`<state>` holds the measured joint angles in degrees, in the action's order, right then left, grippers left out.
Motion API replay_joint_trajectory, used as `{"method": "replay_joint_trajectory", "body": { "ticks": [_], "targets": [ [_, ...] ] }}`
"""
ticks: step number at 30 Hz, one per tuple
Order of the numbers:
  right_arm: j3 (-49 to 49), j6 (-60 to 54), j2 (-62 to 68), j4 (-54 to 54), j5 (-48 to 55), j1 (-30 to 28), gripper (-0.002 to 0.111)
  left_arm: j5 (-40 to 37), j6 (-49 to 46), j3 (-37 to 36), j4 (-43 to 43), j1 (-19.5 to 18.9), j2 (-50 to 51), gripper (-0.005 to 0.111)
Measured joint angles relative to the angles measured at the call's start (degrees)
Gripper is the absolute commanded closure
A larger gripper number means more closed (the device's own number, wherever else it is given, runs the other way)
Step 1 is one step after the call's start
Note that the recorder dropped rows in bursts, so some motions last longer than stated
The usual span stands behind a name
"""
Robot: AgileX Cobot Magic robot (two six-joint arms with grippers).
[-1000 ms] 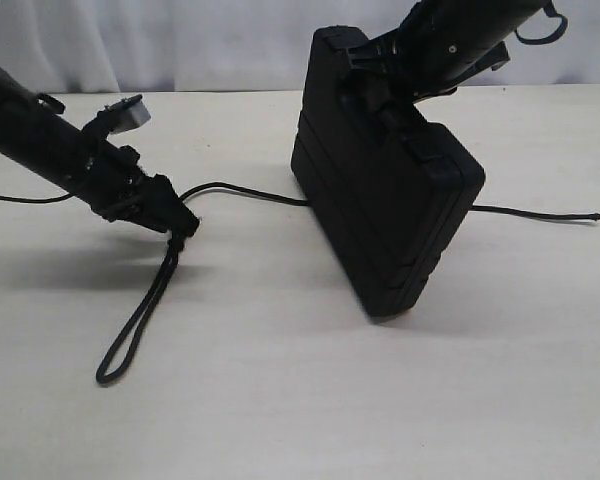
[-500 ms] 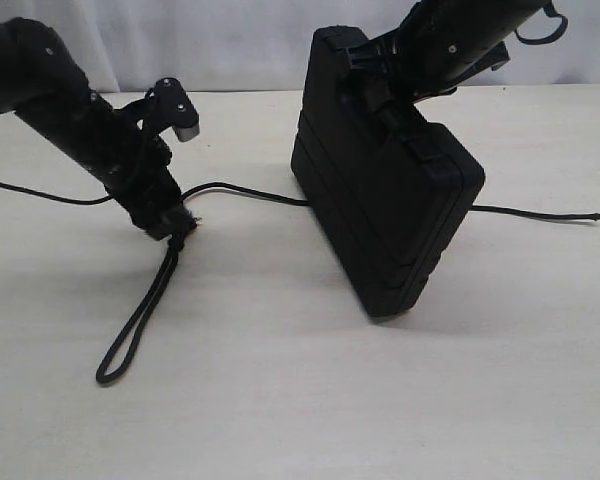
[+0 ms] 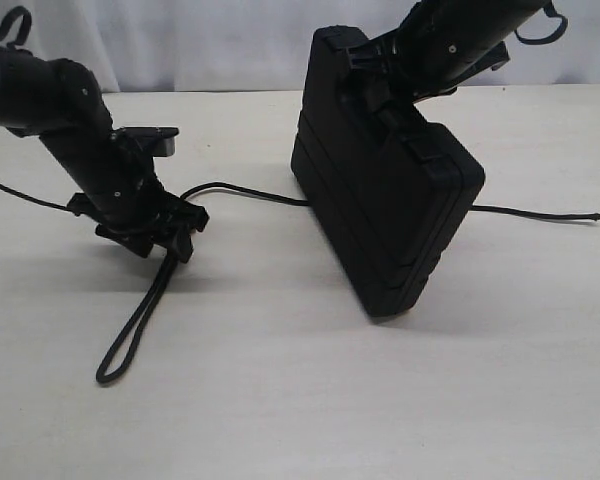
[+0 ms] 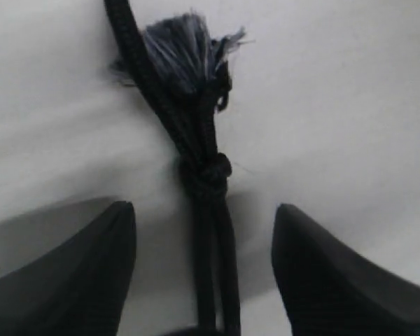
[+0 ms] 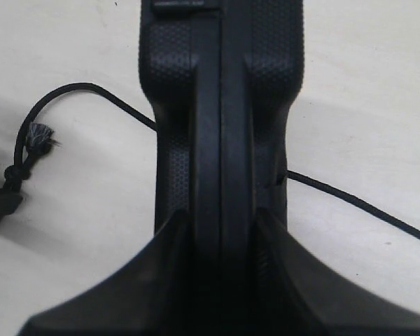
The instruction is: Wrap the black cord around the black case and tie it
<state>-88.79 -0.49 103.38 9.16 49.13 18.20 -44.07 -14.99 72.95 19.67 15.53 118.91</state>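
Observation:
The black case (image 3: pixel 390 200) stands tilted on one long edge on the table. My right gripper (image 3: pixel 380 95) is shut on its upper edge, and its two fingers (image 5: pixel 171 241) press both sides of the case's handle. The black cord (image 3: pixel 225 186) passes under the case and ends free at the right (image 3: pixel 592 216). On the left it forms a knot (image 4: pixel 208 173) with a frayed grey tuft (image 4: pixel 185 49) and a long loop (image 3: pixel 130 335). My left gripper (image 3: pixel 180 228) hangs over the knot, open, jaws on either side of the doubled cord (image 4: pixel 213 266) without touching it.
A thin smooth cable (image 3: pixel 15 197) trails off the left arm to the left edge. The pale table (image 3: pixel 300 400) runs wide in front of the case and loop. A white backdrop (image 3: pixel 210 40) closes the far side.
The left arm has moved down and turned its wrist, with the gripper staying over the knot. The case, the cord and the right arm have not moved.

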Motion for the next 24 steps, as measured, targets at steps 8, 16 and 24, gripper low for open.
{"method": "replay_joint_trajectory", "body": {
  "ticks": [8, 16, 24],
  "targets": [
    [0.0, 0.0, 0.0, 0.0, 0.0, 0.0, 0.104, 4.26, 0.63, 0.37, -0.34, 1.76, 1.76, 0.087],
    [0.0, 0.0, 0.0, 0.14, 0.0, 0.0, 0.104, 6.89, 7.97, 0.47, 7.2, 1.76, 2.39, 0.107],
    [0.0, 0.0, 0.0, 0.14, 0.0, 0.0, 0.104, 11.04, 6.27, 0.47, 29.26, 1.84, 2.91, 0.083]
  ]
}}
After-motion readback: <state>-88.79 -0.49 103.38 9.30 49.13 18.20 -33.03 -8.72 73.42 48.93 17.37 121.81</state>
